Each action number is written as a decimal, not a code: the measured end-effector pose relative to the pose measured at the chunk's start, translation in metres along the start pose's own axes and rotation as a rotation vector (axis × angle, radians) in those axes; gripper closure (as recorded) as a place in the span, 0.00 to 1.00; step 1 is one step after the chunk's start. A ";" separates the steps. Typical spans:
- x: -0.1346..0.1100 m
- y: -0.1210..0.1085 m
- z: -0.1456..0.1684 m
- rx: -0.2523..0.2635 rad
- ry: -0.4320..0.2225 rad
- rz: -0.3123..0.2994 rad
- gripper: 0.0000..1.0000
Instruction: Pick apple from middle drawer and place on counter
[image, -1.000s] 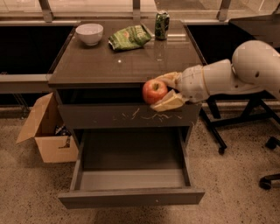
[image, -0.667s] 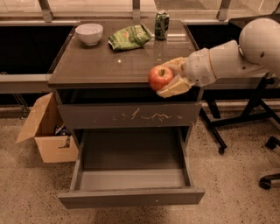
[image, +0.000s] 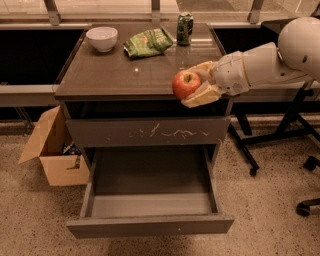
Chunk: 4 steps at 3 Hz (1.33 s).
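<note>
A white bowl (image: 102, 38), crumpled green chip bag (image: 148, 42) and green can (image: 184, 28) lined the desk's (image: 115, 75) back; the hand (image: 196, 84) hovered at its front right. A cardboard box (image: 52, 150) stood on the floor, left.

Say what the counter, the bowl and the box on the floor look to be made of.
Counter: glossy grey-brown slab, maybe laminate or polished stone; it mirrors the can. Bowl: white and smooth, likely ceramic or plastic. Box: matte brown cardboard with open flaps. The claw holds the apple at the counter's front right edge.
</note>
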<state>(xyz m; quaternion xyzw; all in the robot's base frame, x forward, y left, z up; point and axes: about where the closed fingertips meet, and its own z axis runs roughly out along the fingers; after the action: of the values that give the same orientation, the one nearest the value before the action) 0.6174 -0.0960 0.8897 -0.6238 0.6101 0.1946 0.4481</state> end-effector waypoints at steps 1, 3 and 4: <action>0.004 -0.048 -0.003 0.082 0.053 0.087 1.00; 0.034 -0.128 0.009 0.207 0.111 0.302 1.00; 0.056 -0.153 0.024 0.245 0.123 0.406 1.00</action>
<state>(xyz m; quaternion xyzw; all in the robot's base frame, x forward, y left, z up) 0.7776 -0.1316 0.8823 -0.4401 0.7682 0.1670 0.4339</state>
